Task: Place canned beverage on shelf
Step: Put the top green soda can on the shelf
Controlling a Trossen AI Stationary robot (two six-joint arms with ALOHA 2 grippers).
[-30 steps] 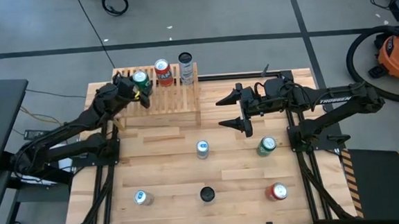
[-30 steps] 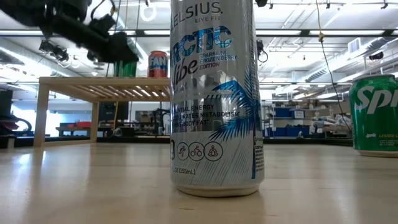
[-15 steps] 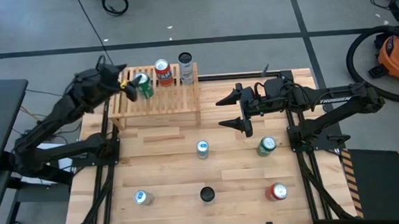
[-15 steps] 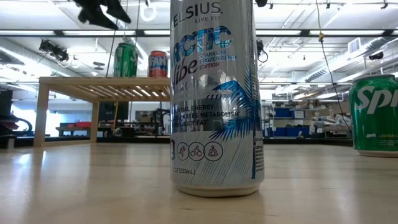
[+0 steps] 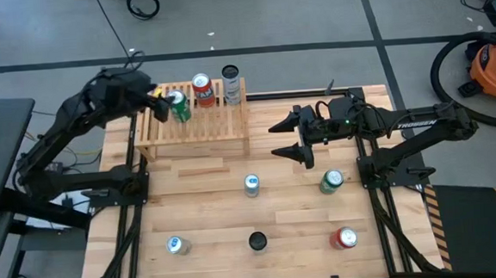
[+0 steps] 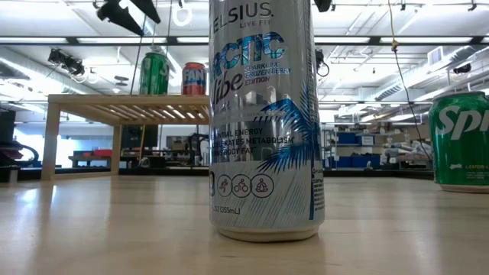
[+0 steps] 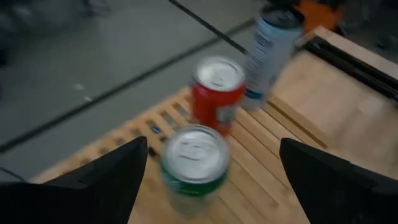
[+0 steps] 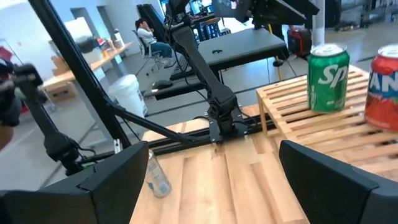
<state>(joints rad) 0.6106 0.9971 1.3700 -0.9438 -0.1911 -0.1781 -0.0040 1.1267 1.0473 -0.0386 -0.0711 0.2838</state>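
Green can now stands free at the left end of the shelf, beside the red can. Released by left gripper, since lifted clear up and left, fingers wide, holding nothing. Leaves five cans on the table; right gripper hovers open and empty mid-table.

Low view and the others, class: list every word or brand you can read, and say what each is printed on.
"ELSIUS", "RCTIC", "ibe": tall silver can, cut off at the left.
"Spr": green can, cut at the picture's edge.
"AN": red can on the shelf.
"TROSSEN": right arm, tiny.
Silver can's fine print: too small.
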